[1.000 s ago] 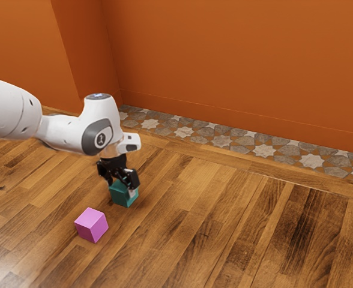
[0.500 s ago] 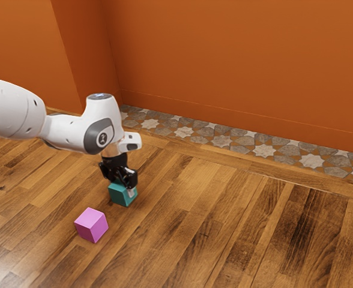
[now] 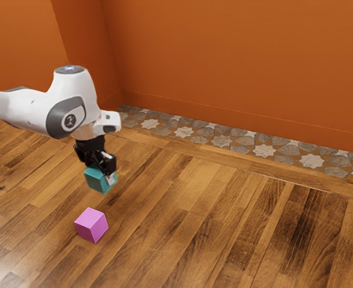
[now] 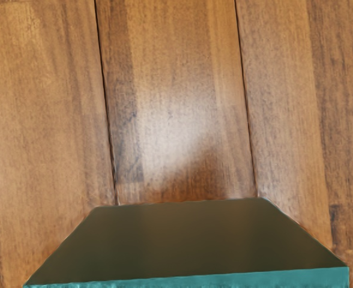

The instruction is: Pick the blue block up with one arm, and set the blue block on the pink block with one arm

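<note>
The claw [image 3: 102, 171] grips the blue-green block [image 3: 96, 180] clear of the floor [image 3: 236, 228]. Hazard: the pink block [image 3: 91, 224] sits below the claw and off-centre, so release without alignment would probably topple the load.

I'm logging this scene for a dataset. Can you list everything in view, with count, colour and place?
blue block: one, blue-green, held in the gripper, clear of the wood surface
pink block: one, pink, resting on the wood surface, lower in the exterior view than the blue block and apart from it
wood surface: one, brown planks, under everything
tile strip: one, grey and beige star pattern, along the foot of the wall
wall: two faces, orange, meeting in a corner at the back
arm: one, white with grey joints, entering from the exterior view's left
gripper: one, black, at the arm's end, shut on the blue block
</note>
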